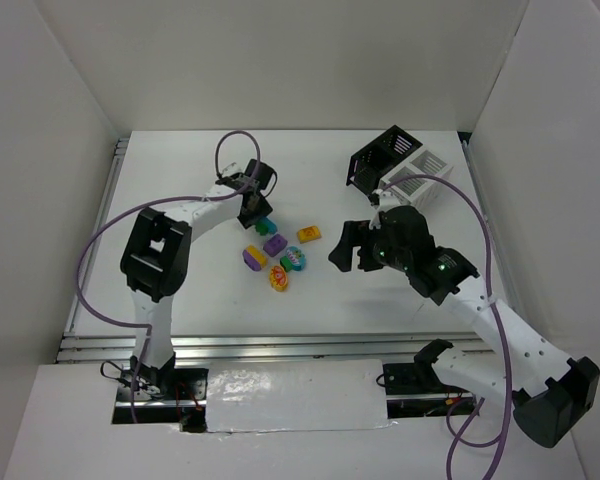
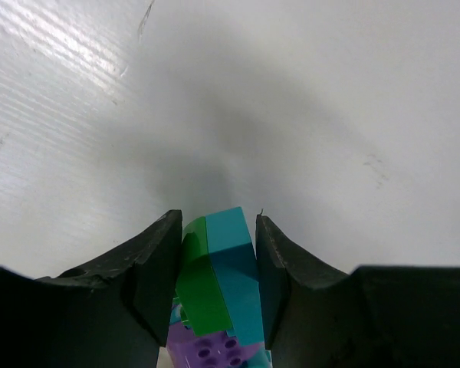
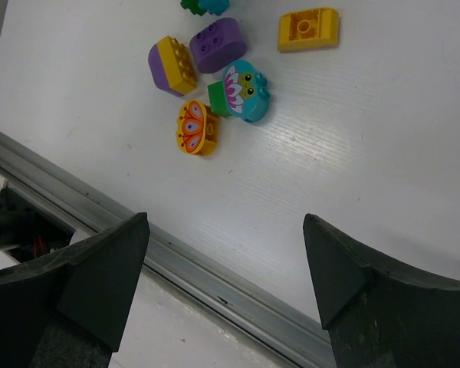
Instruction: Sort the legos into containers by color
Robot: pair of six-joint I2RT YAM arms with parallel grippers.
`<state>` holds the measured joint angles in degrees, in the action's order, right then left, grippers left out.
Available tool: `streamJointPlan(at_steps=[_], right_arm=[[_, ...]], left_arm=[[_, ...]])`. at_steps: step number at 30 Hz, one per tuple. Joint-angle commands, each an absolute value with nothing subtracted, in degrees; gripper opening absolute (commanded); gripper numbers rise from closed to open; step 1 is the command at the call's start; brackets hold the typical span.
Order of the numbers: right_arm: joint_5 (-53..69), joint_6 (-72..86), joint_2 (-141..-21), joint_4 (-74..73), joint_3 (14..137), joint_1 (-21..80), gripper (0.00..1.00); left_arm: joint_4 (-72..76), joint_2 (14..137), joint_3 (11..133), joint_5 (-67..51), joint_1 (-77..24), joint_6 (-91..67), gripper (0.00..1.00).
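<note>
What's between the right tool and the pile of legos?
Nothing but bare white table; the right wrist view shows it between the right tool and the legos.

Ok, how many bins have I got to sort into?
2. A black bin sits at the far right of the table, and a white bin is right beside it, on its right. Neither wrist view shows them.

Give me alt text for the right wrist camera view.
Wide-open black jaws frame the bottom edge, holding nothing. Beyond them on the white table lie legos: a butterfly-print oval, a teal flower-print oval, a yellow-purple brick, a purple brick and an orange brick.
</note>
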<state>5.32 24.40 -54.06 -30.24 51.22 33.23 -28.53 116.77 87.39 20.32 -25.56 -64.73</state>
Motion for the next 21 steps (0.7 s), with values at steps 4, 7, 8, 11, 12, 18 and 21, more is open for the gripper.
streamJointPlan(at_steps=[4,7,8,11,12,18,21], right_arm=[[9.9,25.1,-53.3,-19.4,47.4,33.7,0.89],[13.0,26.4,-55.3,-17.3,48.0,33.7,0.89],[14.3,26.9,-55.4,-15.4,47.2,33.7,0.89],[17.8,28.7,-55.3,-8.7,45.8,33.7,0.89],[18.3,28.7,-55.7,-8.1,46.1,33.8,0.89],[24.2,28.0,-60.3,-5.7,49.8,33.7,0.89],[25.7,28.6,-61.0,-3.8,49.6,33.8,0.89]], left_arm=[[-23.2,105.1,86.1,23.8,-26.1,-59.5,0.0],[-22.3,100.2,83.6,25.7,-27.2,-57.8,0.0],[-22.3,97.9,83.0,25.5,-27.6,-57.3,0.0],[-22.4,93.1,80.3,23.5,-29.2,-56.8,0.0],[-22.3,91.8,78.7,22.9,-30.4,-56.7,0.0],[-21.5,84.3,75.5,17.2,-36.5,-52.7,0.0],[-20.9,81.0,73.8,14.0,-38.8,-51.6,0.0]])
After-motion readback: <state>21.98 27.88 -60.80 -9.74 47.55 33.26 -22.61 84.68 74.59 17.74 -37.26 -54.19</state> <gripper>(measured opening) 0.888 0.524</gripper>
